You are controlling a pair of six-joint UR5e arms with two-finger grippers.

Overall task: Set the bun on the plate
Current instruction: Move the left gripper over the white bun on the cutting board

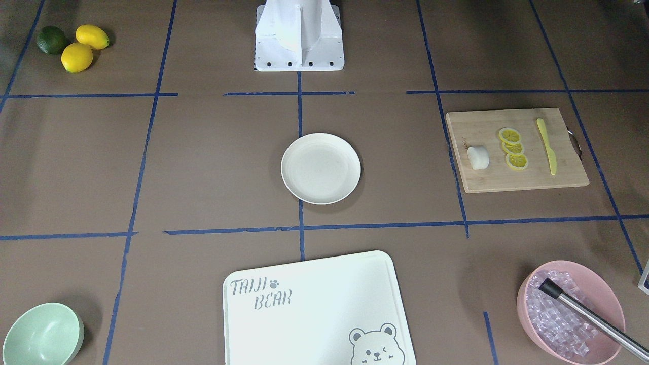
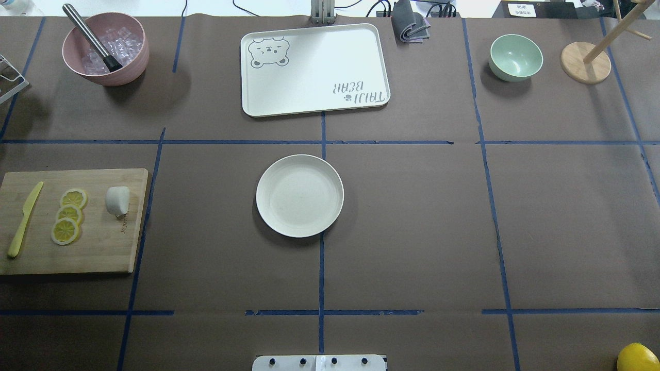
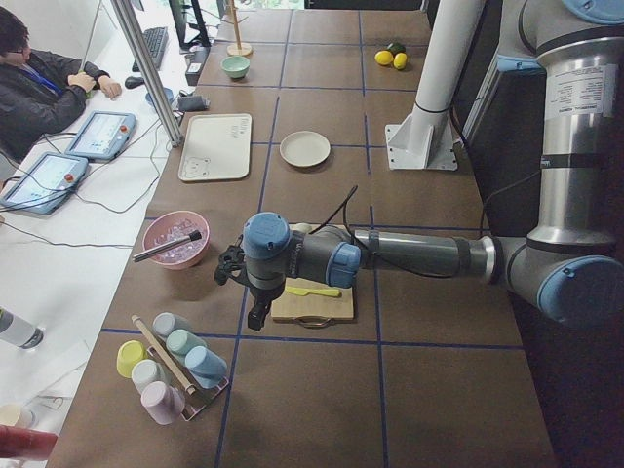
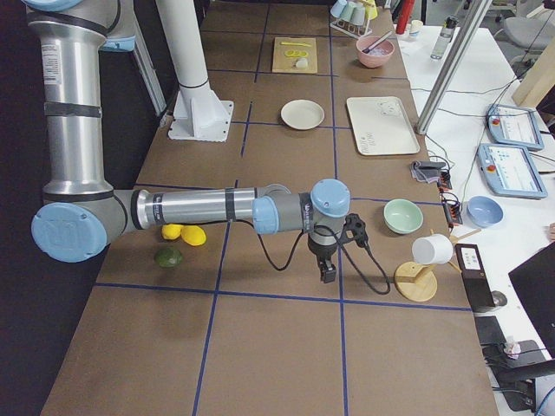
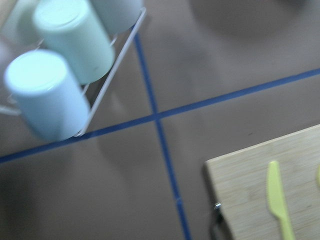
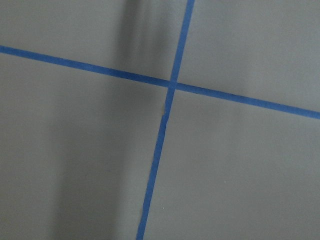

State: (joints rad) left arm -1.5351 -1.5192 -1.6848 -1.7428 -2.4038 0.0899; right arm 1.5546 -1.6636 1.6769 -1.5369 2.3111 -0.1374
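Observation:
The bun (image 2: 117,200) is a small white lump lying on a wooden cutting board (image 2: 103,247) at the table's left, beside three lemon slices (image 2: 68,215) and a yellow knife (image 2: 23,220). The cream plate (image 2: 299,196) sits bare at the table's middle; it also appears in the front view as plate (image 1: 321,168), with the bun (image 1: 477,157) to its right. My left gripper (image 3: 255,317) hangs past the board's outer end, near the cup rack. My right gripper (image 4: 328,273) hangs over bare table at the far right end. Both are open.
A pink bowl (image 2: 105,49) of ice with a metal tool stands at the back left. The bear-printed board (image 2: 314,69) lies behind the plate, and a mint bowl (image 2: 515,56) with a wooden stand (image 2: 585,63) is at the back right. Lemons and a lime (image 1: 76,45) are near the right. The cup rack (image 3: 171,366) is by the left gripper.

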